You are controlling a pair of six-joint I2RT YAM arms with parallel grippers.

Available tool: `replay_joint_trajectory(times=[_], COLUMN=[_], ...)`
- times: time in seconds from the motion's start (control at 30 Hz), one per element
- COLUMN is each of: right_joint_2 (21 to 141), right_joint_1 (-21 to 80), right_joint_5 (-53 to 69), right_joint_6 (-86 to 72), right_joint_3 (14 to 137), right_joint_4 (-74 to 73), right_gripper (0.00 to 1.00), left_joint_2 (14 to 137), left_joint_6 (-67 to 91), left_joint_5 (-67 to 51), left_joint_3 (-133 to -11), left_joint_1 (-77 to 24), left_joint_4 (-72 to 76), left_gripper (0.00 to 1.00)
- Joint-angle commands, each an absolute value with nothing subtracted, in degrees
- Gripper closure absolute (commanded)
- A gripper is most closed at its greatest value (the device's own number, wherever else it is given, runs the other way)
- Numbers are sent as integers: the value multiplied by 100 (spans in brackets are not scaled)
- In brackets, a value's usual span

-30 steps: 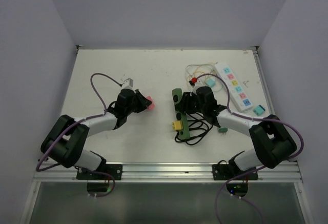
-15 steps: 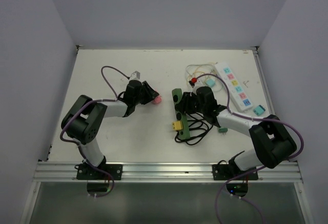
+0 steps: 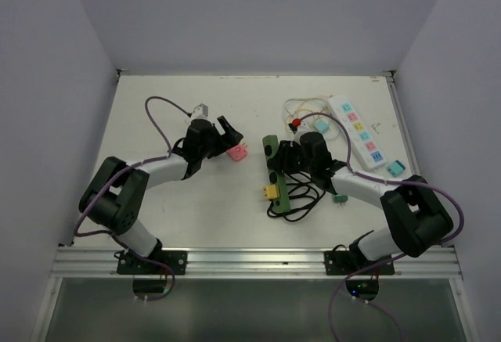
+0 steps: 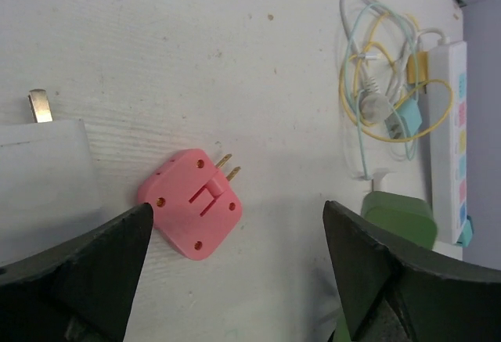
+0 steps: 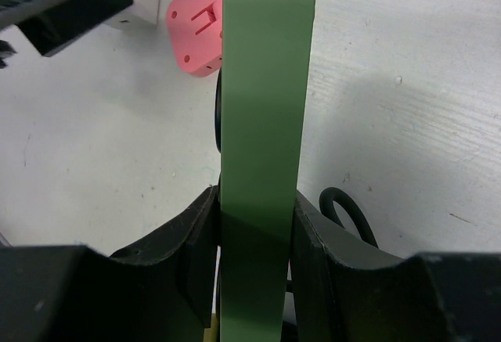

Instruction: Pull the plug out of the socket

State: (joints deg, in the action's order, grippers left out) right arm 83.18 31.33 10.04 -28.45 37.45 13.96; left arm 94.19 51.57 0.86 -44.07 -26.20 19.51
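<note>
Nearest, a black cable coil lies beside a yellow plug at the near end of the green socket strip. The right gripper is clenched on that strip; the strip shows its socket face and its near end is in view. Left of it the pink plug lies loose on the table, prongs pointing far-right, between the spread fingers of the left gripper, which grasps nothing. A white block at the frame edge is unidentifiable. Farthest right sit tangled cords and a white power strip
</note>
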Motion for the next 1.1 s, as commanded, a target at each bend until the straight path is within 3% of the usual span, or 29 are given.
replay_joint_trajectory(times=[0.0, 0.3, 0.53, 0.8, 1.07], right_joint_2=[8350, 8288, 8201, 8165, 8112], right_joint_1=[3067, 3067, 3067, 3067, 3076], right_joint_5=[888, 870, 870, 835, 809], right_joint_6=[-2338, -2347, -2364, -2373, -2364], right_joint_3=[3727, 3674, 3612, 3560, 3533], right_joint_4=[1283, 1345, 1432, 1494, 1512], right_gripper=[100, 100, 100, 100, 100], left_joint_2=[8772, 7920, 7884, 8076, 8490], left_joint_6=[4817, 4509, 4623, 5027, 5352], left_joint_5=[299, -95, -465, -615, -668], left_joint_3=[-4342, -4254, -4166, -4016, -4034], left_joint_1=[-2575, -2987, -4103, -4710, -5194], left_joint_4=[1680, 915, 677, 1002, 1248], left_gripper=[6, 1, 0, 1, 13])
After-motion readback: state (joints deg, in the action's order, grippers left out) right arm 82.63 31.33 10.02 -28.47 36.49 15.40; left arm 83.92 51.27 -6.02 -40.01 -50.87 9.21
